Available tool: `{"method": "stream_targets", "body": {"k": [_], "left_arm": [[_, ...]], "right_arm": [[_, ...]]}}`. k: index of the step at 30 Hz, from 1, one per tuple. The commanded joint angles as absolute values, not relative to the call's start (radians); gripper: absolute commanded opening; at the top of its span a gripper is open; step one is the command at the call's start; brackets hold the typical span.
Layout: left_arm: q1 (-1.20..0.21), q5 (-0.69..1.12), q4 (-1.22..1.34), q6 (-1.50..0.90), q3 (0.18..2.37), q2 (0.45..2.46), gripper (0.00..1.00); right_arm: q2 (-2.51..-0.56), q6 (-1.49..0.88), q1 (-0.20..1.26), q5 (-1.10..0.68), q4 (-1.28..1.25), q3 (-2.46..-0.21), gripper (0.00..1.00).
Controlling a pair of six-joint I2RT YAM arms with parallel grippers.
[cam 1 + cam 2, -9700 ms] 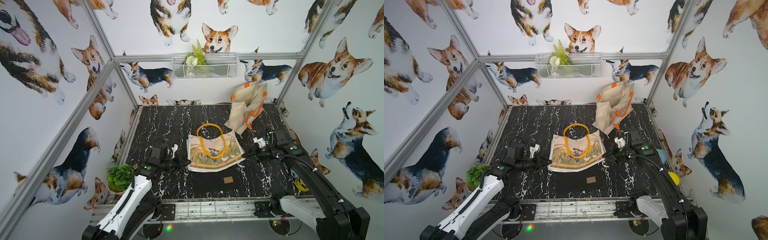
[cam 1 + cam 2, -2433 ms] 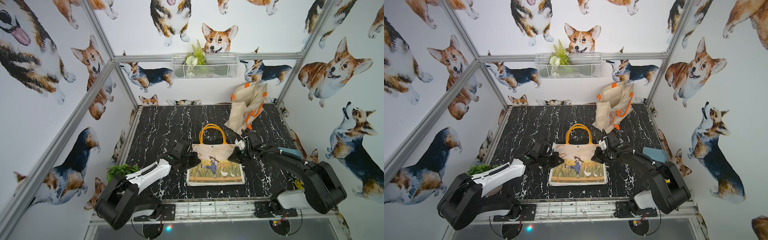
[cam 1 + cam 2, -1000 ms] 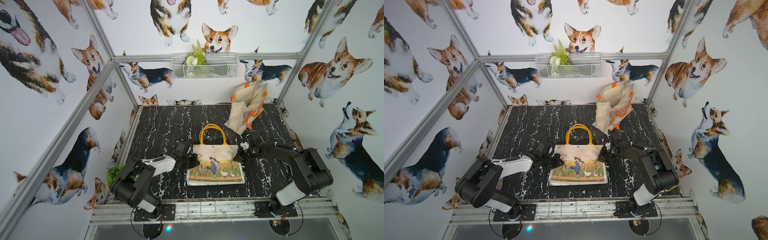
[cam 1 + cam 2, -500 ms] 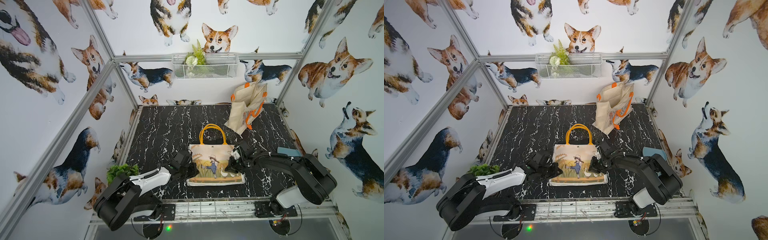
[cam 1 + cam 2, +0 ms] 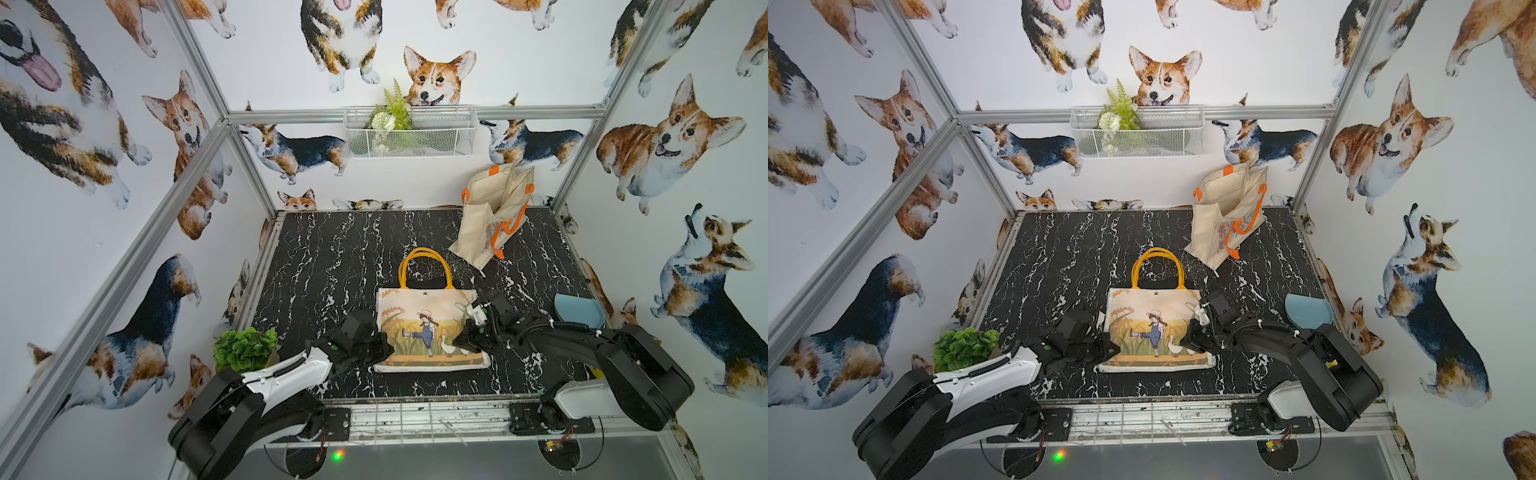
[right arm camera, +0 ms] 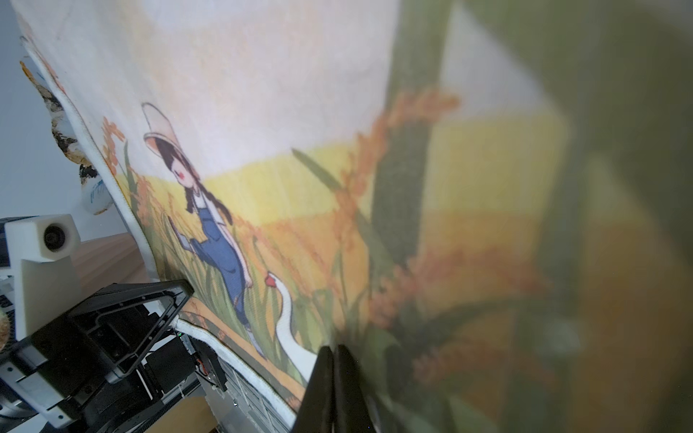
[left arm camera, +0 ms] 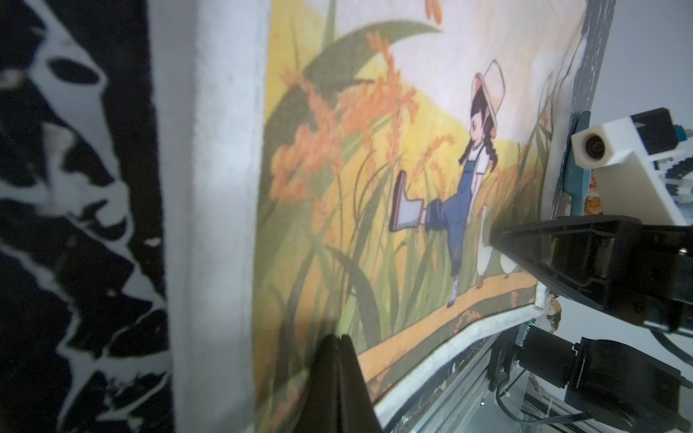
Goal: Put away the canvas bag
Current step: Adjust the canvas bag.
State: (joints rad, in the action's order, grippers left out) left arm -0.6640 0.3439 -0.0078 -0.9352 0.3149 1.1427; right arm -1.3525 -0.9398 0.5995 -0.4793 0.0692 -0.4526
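Observation:
The canvas bag (image 5: 428,328) (image 5: 1154,328), printed with a girl and geese, lies flat on the black marble table. Its orange handles (image 5: 424,266) point to the back. In both top views my left gripper (image 5: 384,347) (image 5: 1115,347) sits at the bag's left edge near the lower corner. In its wrist view the left gripper (image 7: 339,339) is shut, tips on the printed cloth (image 7: 375,187). My right gripper (image 5: 457,343) (image 5: 1183,343) rests on the bag's lower right part. It is shut, with its tips (image 6: 335,348) against the cloth by a goose. Neither holds anything.
A second cream tote (image 5: 494,216) with orange straps leans at the back right. On the back wall hangs a wire basket (image 5: 409,133) with greenery. A small green plant (image 5: 245,349) stands at the front left, and a blue dish (image 5: 577,309) lies at the right edge.
Both shut grippers have come down from the bag's raised lower corners to its lower part on the table. The bag's lower edge, held up before, now lies flat.

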Motion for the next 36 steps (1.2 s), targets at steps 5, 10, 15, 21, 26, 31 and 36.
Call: {"method": "stream_targets", "body": {"k": [5,10,15,21,26,31,36], "left_arm": [[-0.666,0.286,-0.133,-0.956,0.27,1.125,0.0],[-0.665,0.281,-0.142,-0.958,0.262,1.108,0.0],[-0.669,0.244,-0.219,-0.942,0.277,1.074,0.0],[-0.679,0.224,-0.255,-0.979,0.286,0.982,0.0],[-0.786,0.171,-0.228,-1.04,0.318,0.948,0.0],[-0.896,0.094,-0.285,-1.044,0.388,0.956,0.0],[-0.943,0.075,-0.286,-1.046,0.385,0.987,0.0]], "right_arm": [[-1.236,-0.936,0.522,-0.348,0.324,-0.358,0.09],[-1.177,-0.921,0.495,-0.328,0.374,-0.337,0.09],[-1.074,-0.942,0.495,-0.243,0.489,-0.352,0.1],[-0.887,-0.983,0.498,-0.241,0.571,-0.389,0.1],[-0.782,-1.026,0.55,-0.223,0.61,-0.439,0.09],[-0.837,-1.037,0.681,-0.212,0.567,-0.483,0.09],[-0.979,-1.043,0.757,-0.278,0.431,-0.475,0.09]]}}
